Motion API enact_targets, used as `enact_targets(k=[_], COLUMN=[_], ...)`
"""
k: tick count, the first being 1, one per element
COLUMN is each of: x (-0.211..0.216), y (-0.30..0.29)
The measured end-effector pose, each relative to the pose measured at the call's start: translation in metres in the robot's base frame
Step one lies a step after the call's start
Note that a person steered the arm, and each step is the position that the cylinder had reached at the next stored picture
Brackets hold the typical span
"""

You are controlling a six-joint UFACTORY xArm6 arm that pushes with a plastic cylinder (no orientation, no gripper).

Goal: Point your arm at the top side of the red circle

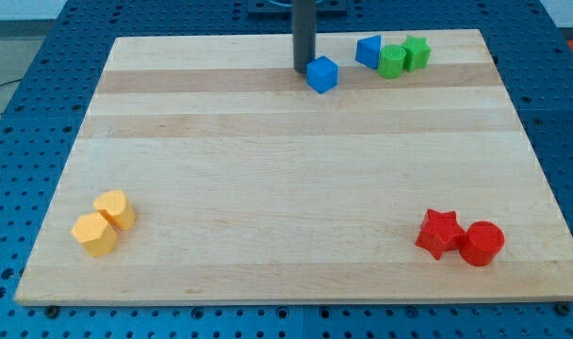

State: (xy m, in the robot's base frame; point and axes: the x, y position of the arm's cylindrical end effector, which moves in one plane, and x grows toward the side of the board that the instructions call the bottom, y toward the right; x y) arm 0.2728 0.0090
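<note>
The red circle [482, 243] lies near the view's bottom right corner of the wooden board, touching a red star [439, 233] on its left. My tip [304, 70] stands near the view's top middle, far from the red circle, just left of a blue cube [322, 73] and close to touching it.
A blue triangular block [368, 51], a green round block [392, 60] and a green star-like block [416, 52] cluster at the view's top right. Two yellow blocks [114, 208] [95, 234] sit at the bottom left. The wooden board [286, 169] rests on a blue perforated table.
</note>
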Motion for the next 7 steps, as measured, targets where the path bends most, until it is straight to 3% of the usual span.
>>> enact_targets(k=[1,2,3,4,6,7], x=[0.034,0.041,0.006,0.010,0.014,0.014], y=[-0.092,-0.029,0.037,0.079,-0.012,-0.012])
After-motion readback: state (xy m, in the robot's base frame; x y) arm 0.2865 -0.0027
